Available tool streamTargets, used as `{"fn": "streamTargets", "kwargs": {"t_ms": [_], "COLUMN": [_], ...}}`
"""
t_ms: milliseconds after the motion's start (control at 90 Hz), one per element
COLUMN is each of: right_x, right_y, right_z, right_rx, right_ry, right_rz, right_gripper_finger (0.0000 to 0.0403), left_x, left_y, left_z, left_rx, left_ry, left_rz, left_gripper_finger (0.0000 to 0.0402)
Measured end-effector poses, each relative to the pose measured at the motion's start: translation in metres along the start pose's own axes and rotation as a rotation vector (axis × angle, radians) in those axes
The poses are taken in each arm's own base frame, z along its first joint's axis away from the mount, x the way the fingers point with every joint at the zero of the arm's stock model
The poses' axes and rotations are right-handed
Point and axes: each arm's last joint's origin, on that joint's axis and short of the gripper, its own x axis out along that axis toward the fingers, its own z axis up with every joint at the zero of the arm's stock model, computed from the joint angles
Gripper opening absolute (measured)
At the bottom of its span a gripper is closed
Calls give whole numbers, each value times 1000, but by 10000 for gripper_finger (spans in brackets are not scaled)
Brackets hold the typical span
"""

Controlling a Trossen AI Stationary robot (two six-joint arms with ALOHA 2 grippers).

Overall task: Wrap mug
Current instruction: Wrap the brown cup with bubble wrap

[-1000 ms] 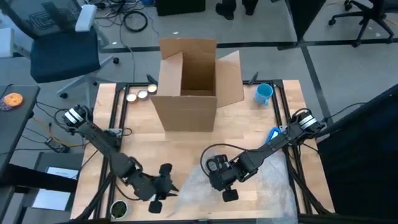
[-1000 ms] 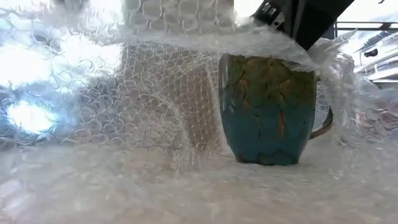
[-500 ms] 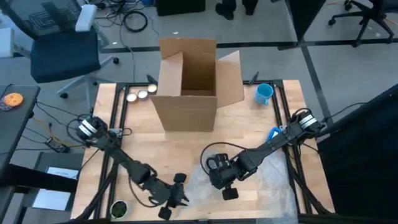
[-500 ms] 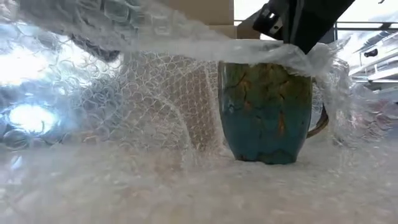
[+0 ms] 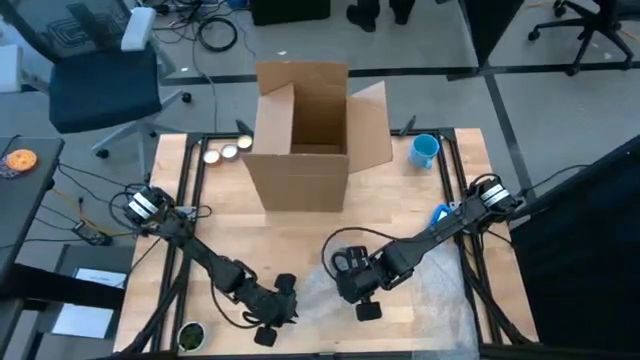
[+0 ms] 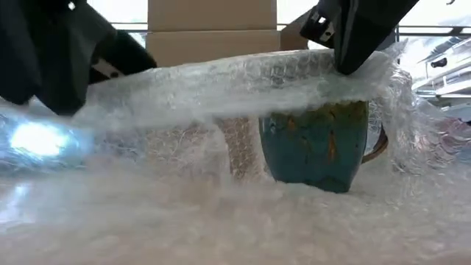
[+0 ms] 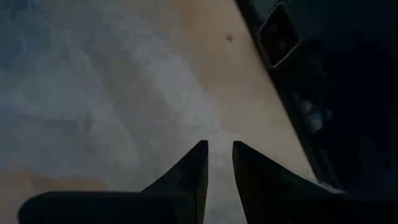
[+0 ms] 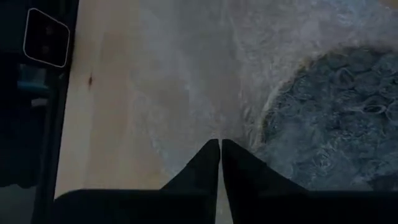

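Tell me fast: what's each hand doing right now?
Left hand: open over the bubble wrap.
Right hand: closed on the bubble wrap over the mug.

We see clear, bubbled plastic wrap [image 6: 243, 77] draped over a glossy glazed teal mug [image 6: 316, 143] with rusty crackle marks. The counter [image 5: 300, 225] is pale matt wood; the box [image 5: 305, 135] is plain brown cardboard.

I see my left gripper [image 6: 59, 62] has swung in low from the table's front-left edge to the clear bubble wrap sheet [image 6: 243, 73]; that sheet now sags flatter across the teal ceramic mug's [image 6: 316, 147] rim.
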Motion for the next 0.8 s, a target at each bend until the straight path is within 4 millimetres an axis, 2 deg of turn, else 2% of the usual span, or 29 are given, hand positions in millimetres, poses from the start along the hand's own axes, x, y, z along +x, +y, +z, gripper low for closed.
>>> {"fn": "streamTargets", "kwargs": {"t_ms": [278, 400, 533, 600, 700, 800], "right_x": [0, 0, 0, 0, 0, 0], "right_y": [1, 0, 1, 1, 1, 1], "right_z": [0, 0, 0, 0, 0, 0], "right_rx": [1, 11, 16, 16, 27, 48], "right_ry": [-3, -3, -4, -5, -7, -8], "right_rz": [1, 1, 0, -2, -1, -1], "right_gripper_finger": [0, 0, 0, 0, 0, 0], "left_x": [13, 12, 6, 0, -14, -23], "left_y": [0, -10, -21, -32, -54, -65], "left_z": [-19, -20, -24, -19, 0, 6], "left_rx": [-50, -84, -70, -27, 132, 274], "left_ry": [109, 94, 170, 172, 101, 83], "left_rz": [48, 17, 72, 155, 262, 334], "left_gripper_finger": [60, 60, 60, 60, 60, 60]}}
